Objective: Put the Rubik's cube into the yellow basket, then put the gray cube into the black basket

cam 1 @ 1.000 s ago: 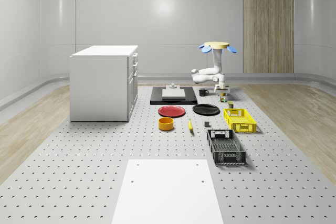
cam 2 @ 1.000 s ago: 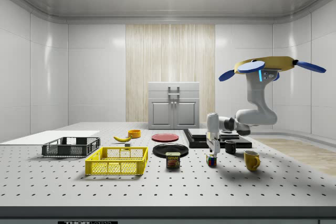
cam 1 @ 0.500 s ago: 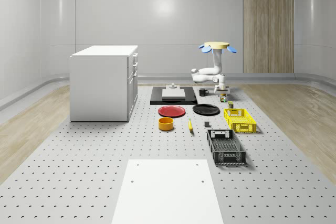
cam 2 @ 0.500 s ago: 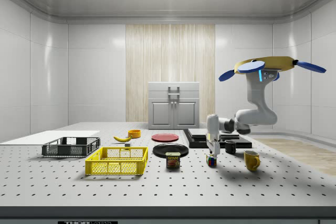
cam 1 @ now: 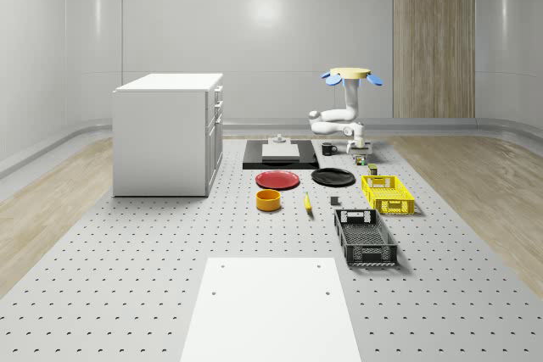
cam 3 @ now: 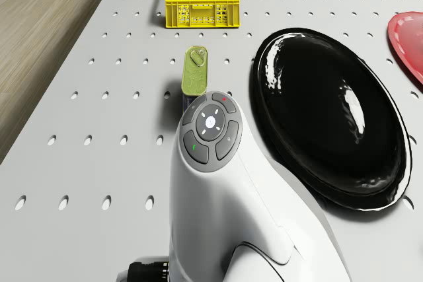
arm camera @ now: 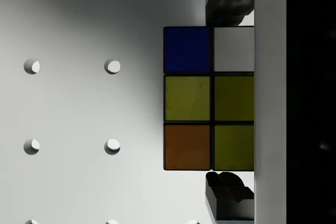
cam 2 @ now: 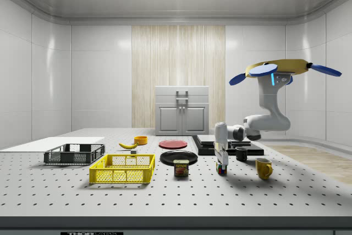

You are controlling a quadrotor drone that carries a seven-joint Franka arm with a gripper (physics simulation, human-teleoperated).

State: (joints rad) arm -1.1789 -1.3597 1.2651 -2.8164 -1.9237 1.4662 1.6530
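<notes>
Beside the black plate [cam 3: 330, 117], my drone [cam 2: 283, 70] hovers; gripper [cam 2: 221, 163] holds the Rubik's cube [arm camera: 209, 98] between its fingers. Next: carry it to the yellow basket [cam 2: 124, 169].

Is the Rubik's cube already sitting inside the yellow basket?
No. In the side view the Rubik's cube is right under the gripper, well apart from the yellow basket toward that view's left.

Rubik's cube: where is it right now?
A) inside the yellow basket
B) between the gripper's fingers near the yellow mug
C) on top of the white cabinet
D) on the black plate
B: the side view shows the Rubik's cube at the gripper, between the Spam can and the yellow mug, short of the yellow basket.
</notes>
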